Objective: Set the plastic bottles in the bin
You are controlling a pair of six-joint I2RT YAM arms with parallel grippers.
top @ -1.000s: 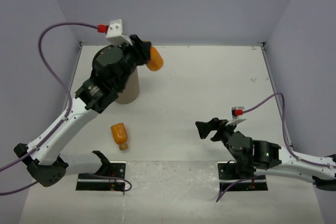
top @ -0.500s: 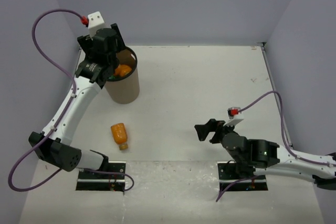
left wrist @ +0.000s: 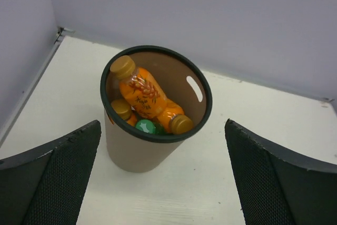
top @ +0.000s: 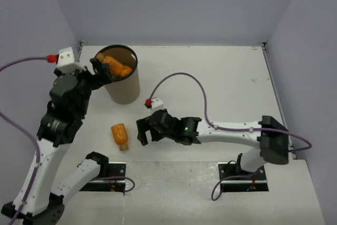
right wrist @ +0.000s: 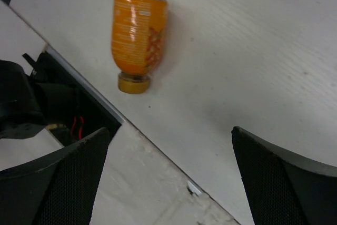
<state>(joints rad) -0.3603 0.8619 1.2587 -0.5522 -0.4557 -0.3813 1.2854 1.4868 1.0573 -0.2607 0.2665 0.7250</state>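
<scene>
Orange bottle [right wrist: 138, 32] lying just beyond right jaws, spread empty; left jaws wide apart, facing bin [left wrist: 142, 156].

Several bottles [top: 117, 67] lie inside the bin [top: 124, 89] at the table's [top: 221, 82] far left, while another bottle [top: 119, 134] lies in front of it, just left of the right gripper [top: 143, 131].

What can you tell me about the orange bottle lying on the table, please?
The orange bottle is small, glossy plastic with a printed label and a golden cap, screwed on. It lies on its side on the white table, cap toward the arms' bases. Only the table touches it; the open right gripper sits close beside it, apart.
</scene>
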